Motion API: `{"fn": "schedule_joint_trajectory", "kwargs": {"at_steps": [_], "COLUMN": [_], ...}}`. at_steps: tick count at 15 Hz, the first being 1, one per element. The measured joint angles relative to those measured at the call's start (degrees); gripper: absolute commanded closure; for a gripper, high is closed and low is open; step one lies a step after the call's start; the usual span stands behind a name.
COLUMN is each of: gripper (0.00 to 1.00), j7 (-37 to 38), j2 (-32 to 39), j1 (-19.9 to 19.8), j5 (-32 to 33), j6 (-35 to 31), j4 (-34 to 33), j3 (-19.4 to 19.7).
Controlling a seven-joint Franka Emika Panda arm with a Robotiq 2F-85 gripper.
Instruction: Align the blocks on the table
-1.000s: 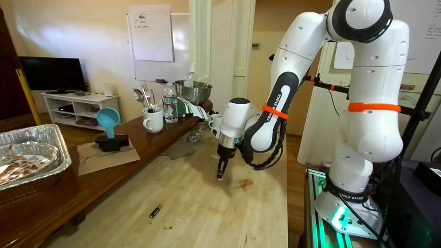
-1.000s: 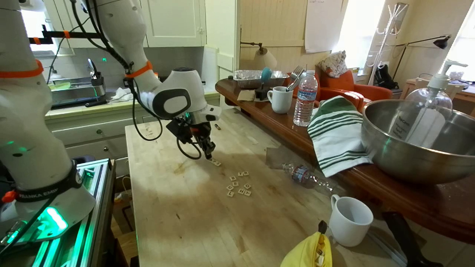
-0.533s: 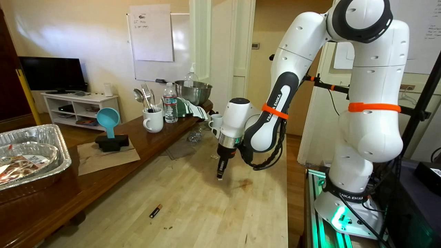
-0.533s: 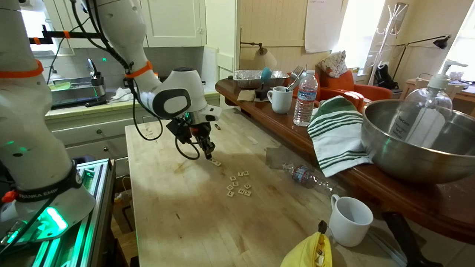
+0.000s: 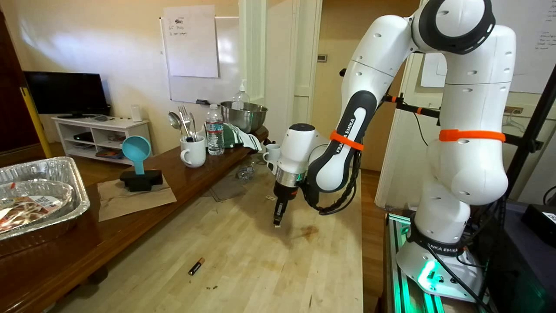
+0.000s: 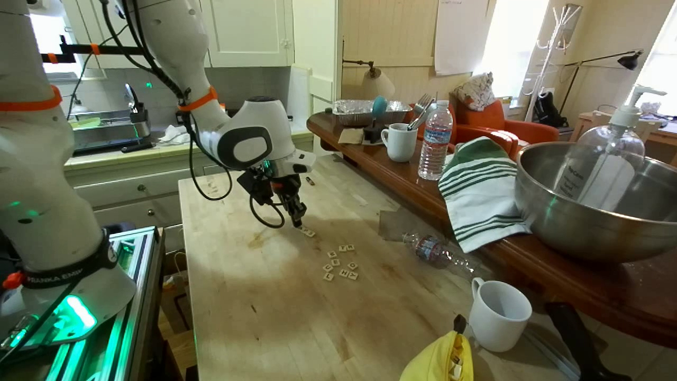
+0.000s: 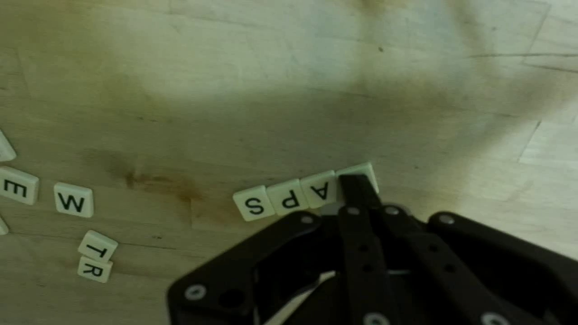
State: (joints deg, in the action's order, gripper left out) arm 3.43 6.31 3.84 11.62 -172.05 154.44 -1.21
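Observation:
Small pale lettered blocks lie on the light wooden table (image 6: 254, 296). In the wrist view, the S block (image 7: 254, 203), P block (image 7: 287, 197), A block (image 7: 319, 189) and a fourth block (image 7: 354, 170) form a touching, slanted row. My gripper (image 7: 359, 187) is shut, its fingertips over the fourth block and hiding its letter; I cannot tell whether they touch it. The row (image 6: 308, 232) shows partly beside the gripper (image 6: 297, 223) in an exterior view. Loose blocks include W (image 7: 74, 200), E (image 7: 19, 185), T (image 7: 98, 246) and R (image 7: 95, 269).
More loose blocks (image 6: 344, 273) lie nearby. A battery (image 5: 196, 266) lies on the table. A yellow pouch (image 6: 439, 360), white mug (image 6: 500, 316) and lying plastic bottle (image 6: 436, 253) are at one end. A raised dark wooden counter (image 5: 173, 182) runs along one side.
The cable loop below the wrist has shifted slightly in an exterior view. The gripper and the blocks look the same.

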Motion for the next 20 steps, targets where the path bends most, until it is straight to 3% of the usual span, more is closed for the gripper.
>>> {"fn": "schedule_joint_trajectory", "kwargs": {"at_steps": [20], "gripper": [1.0], "j7": [-0.57], "j2": [-0.08], "j1": [-0.07], "j5": [-1.83], "j6": [0.0], "j4": [0.1], "j3": [-0.13]}}
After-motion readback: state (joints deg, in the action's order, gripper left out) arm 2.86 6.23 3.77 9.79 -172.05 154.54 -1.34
